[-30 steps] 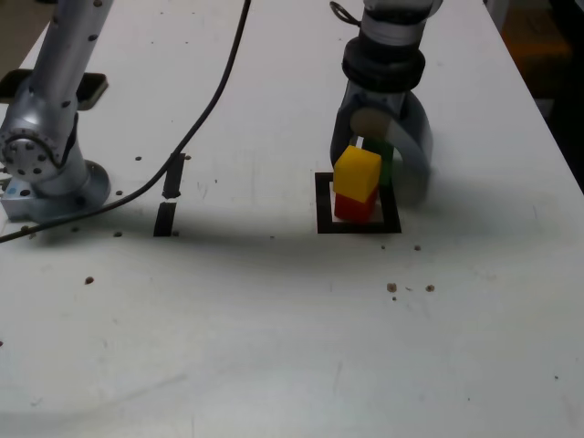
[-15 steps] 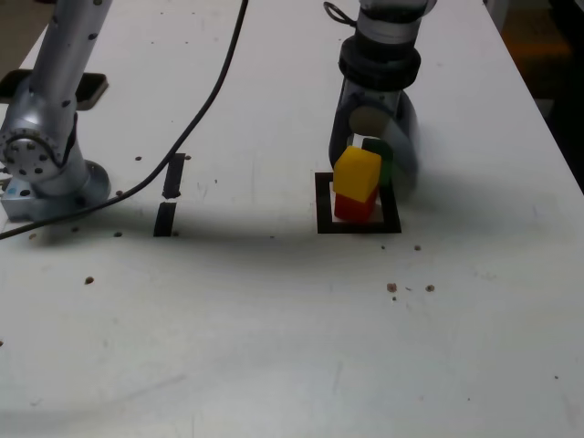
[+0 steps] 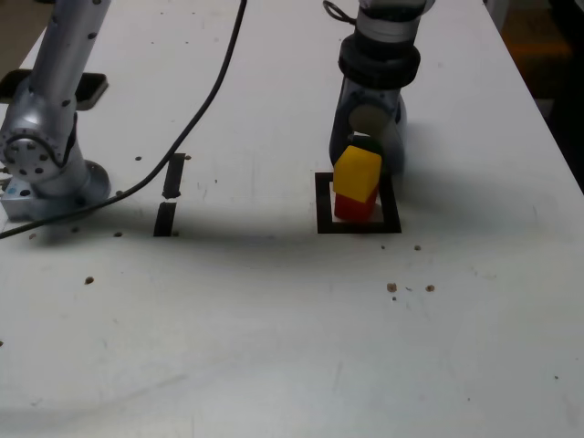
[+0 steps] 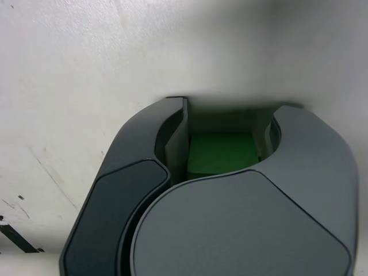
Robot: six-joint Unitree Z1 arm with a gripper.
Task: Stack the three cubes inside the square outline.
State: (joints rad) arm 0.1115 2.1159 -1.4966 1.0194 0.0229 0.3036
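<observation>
Gripper (image 4: pixel 221 152) jaws bracket the green cube (image 4: pixel 221 154), closed on it, just behind the yellow cube (image 3: pixel 358 173) stacked on red (image 3: pixel 354 209) in the outline (image 3: pixel 323 203), toward the counter's far edge. Confirm firm grip; lift straight, clear the stack, centre, lower gently.

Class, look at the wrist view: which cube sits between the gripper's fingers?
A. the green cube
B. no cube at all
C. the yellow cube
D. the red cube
A: the wrist view shows the green cube between the fingers, while the yellow cube sits on the red cube in the square outline.
</observation>
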